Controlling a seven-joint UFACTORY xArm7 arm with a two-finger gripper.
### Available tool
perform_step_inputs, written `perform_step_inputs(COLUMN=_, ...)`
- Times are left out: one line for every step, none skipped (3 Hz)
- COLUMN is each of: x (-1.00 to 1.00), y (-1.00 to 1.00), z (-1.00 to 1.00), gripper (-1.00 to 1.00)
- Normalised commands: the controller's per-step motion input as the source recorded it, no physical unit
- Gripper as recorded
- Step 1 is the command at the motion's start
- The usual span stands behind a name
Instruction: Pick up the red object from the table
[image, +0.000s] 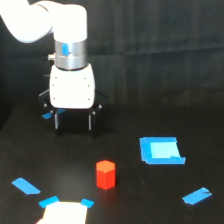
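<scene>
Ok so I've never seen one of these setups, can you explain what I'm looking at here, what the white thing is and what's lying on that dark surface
There is one picture, taken by a camera standing off to the side of the machine. The white thing is a robot arm reaching down from the top left. At its end is the gripper, with two dark fingers pointing down, spread apart and holding nothing. Below is a black table. On it stands a small red block, upright, nearer the camera than the gripper and untouched. A blue square patch lies toward the exterior view's right, and blue tape strips are scattered around. A white patch shows at the bottom edge.
</scene>
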Motion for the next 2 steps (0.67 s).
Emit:
perform_step_inputs(x=0.32, y=-0.98, z=-0.99, gripper=0.35)
perform_step_inputs(x=0.28, y=-1.0, z=-1.0, gripper=0.53)
